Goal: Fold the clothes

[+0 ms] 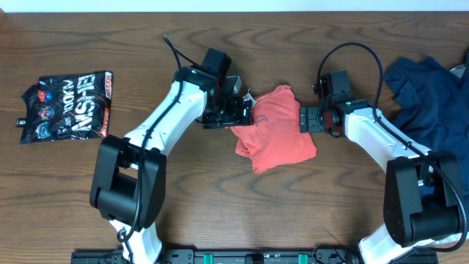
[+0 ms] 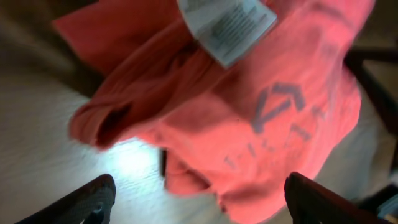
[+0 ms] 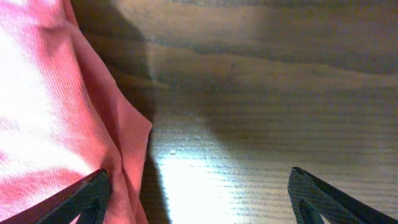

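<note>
— At the near edge of the bench (image 1: 220, 205), what stands?
— The left arm's base (image 1: 174, 257) and the right arm's base (image 1: 421, 198). Further in, the left tool (image 2: 205, 202) has its fingers spread wide with nothing pinched. The orange-red T-shirt (image 2: 249, 112) lies crumpled just ahead of them.
— And the right tool?
— The right tool (image 3: 199, 199) is spread wide too and empty, with bare wood between its fingers. The shirt's edge lies beside one finger; whether it touches, I can't tell.
— Where does the shirt sit?
— Mid-bench, bunched in a heap between the two tools, not folded. Navy print shows on its upper side, and a white care label (image 2: 227, 22) lies at its far end.
— Anything beyond?
— Far left, well apart, a glossy black snack bag (image 1: 66, 105) lies flat. Far right is a rumpled navy garment (image 1: 429, 95), by the bench's edge.
</note>
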You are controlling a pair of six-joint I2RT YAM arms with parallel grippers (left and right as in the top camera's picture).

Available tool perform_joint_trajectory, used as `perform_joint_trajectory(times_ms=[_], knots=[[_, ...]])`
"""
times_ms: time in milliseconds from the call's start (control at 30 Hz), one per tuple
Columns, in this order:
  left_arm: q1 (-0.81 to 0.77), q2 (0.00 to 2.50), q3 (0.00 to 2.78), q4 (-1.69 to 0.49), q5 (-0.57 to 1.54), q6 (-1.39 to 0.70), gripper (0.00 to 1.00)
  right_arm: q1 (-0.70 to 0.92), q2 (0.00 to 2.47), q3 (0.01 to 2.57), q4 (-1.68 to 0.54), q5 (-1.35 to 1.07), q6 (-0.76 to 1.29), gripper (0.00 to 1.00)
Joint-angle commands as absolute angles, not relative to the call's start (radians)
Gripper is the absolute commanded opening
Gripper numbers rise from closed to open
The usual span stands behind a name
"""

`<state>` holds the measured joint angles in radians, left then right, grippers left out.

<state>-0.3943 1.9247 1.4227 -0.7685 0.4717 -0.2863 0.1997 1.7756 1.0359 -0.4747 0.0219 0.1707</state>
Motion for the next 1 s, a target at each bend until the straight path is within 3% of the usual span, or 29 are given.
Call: perform_joint_trajectory(times_ms=[0, 400, 967], knots=[[-0.389, 1.947, 1.338, -0.698, 0.439, -0.425, 0.88, 0.210, 1.768, 1.037, -0.491, 0.019, 0.156, 0.91], [-0.406, 1.965, 1.134, -0.065, 0.389, -0.421, 0.90, 0.210, 1.767, 1.038, -0.515, 0.018, 0.160, 0.92], [-0.448, 2.063, 1.137, -0.006, 0.421, -0.420, 0.89, 0.210, 1.767, 1.038, -0.539, 0.018, 0.163, 0.93]])
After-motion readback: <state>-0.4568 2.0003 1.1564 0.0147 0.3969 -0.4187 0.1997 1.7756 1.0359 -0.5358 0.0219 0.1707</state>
